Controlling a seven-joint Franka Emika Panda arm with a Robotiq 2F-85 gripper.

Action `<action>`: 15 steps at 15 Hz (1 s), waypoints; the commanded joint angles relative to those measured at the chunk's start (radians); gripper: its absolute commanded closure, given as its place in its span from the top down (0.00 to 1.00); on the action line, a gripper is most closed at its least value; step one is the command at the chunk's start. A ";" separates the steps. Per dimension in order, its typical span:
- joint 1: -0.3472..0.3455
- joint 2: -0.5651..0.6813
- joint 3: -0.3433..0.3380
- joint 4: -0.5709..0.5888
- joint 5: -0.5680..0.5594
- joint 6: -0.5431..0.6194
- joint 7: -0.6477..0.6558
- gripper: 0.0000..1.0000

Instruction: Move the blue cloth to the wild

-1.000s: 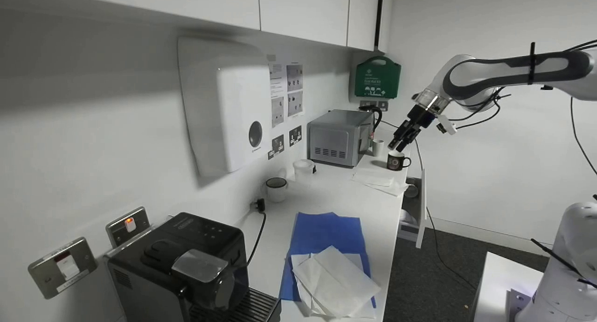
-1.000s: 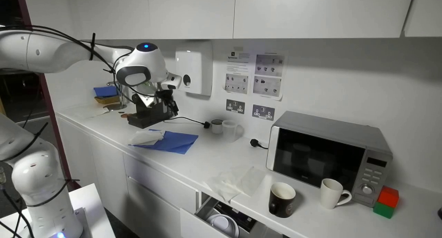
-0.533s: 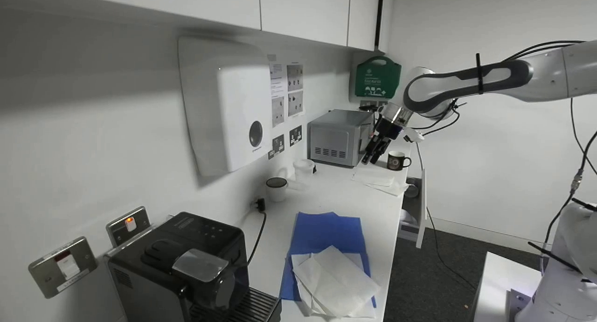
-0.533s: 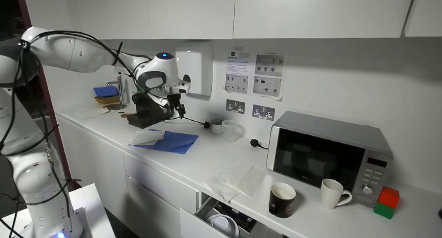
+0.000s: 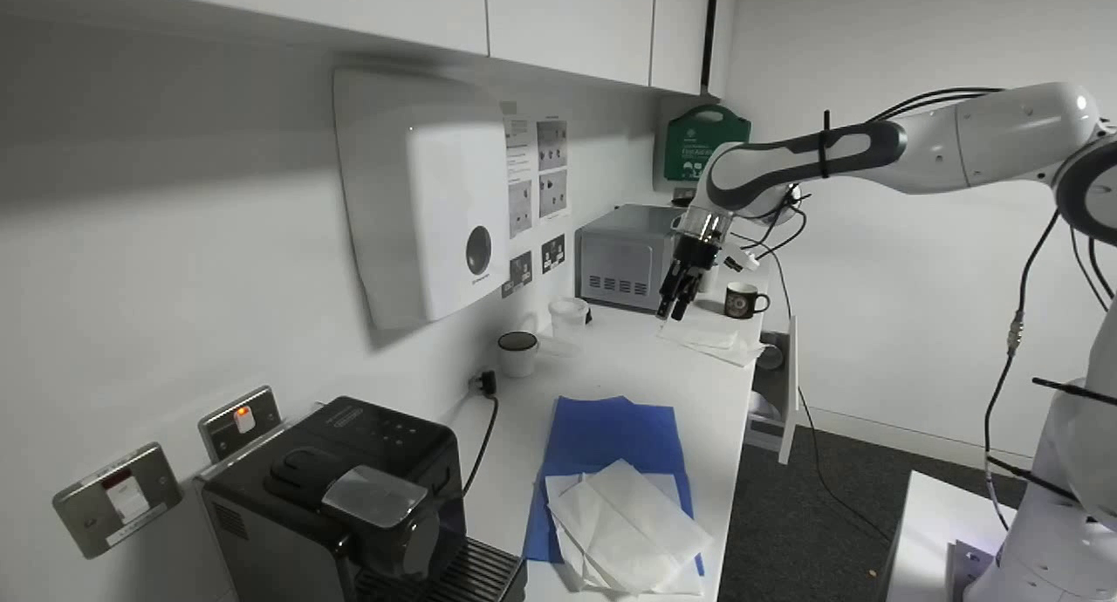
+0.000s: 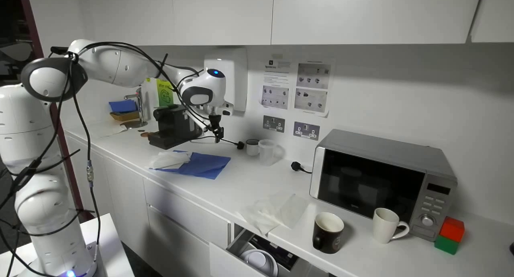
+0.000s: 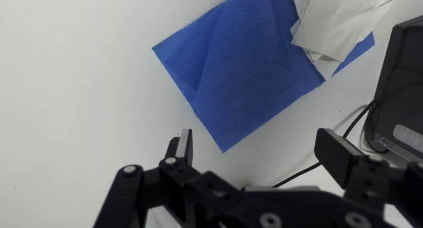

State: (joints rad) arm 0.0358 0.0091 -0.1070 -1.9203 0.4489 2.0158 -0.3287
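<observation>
- gripper in the air over the counter, fingers wide apart
- blue cloth spread, creased, on the counter, near the coffee machine
- white paper sheets piled on one end of the cloth

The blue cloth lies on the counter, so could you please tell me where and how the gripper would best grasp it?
I'd suggest pinching the blue cloth by the free corner pointing toward the gripper in the wrist view, coming down from above with the jaws open. The cloth lies nearly flat, offering no upright side, and white sheets cover part of its far end.
</observation>
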 commanded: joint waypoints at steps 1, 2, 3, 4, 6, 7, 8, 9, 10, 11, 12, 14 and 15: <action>-0.058 0.113 0.015 0.135 0.046 -0.127 -0.078 1.00; -0.071 0.121 0.018 0.150 0.050 -0.162 -0.095 1.00; -0.060 0.079 0.030 0.077 0.016 -0.088 -0.049 1.00; -0.067 0.093 0.033 0.087 0.016 -0.095 -0.052 1.00; -0.068 0.099 0.036 0.087 0.015 -0.094 -0.051 1.00; -0.067 0.098 0.038 0.087 0.015 -0.094 -0.051 1.00; -0.067 0.097 0.040 0.087 0.015 -0.094 -0.050 1.00; -0.069 0.076 0.040 0.057 0.035 -0.022 -0.062 1.00; -0.067 0.076 0.043 0.050 0.040 0.016 -0.066 1.00; -0.061 0.082 0.049 0.047 0.034 0.062 -0.073 1.00; -0.057 0.088 0.056 0.046 0.025 0.099 -0.072 1.00; -0.054 0.110 0.072 0.050 0.029 0.143 -0.083 1.00; -0.052 0.125 0.082 0.055 0.032 0.157 -0.076 1.00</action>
State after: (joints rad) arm -0.0053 0.1142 -0.0592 -1.8584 0.4674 2.1094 -0.3833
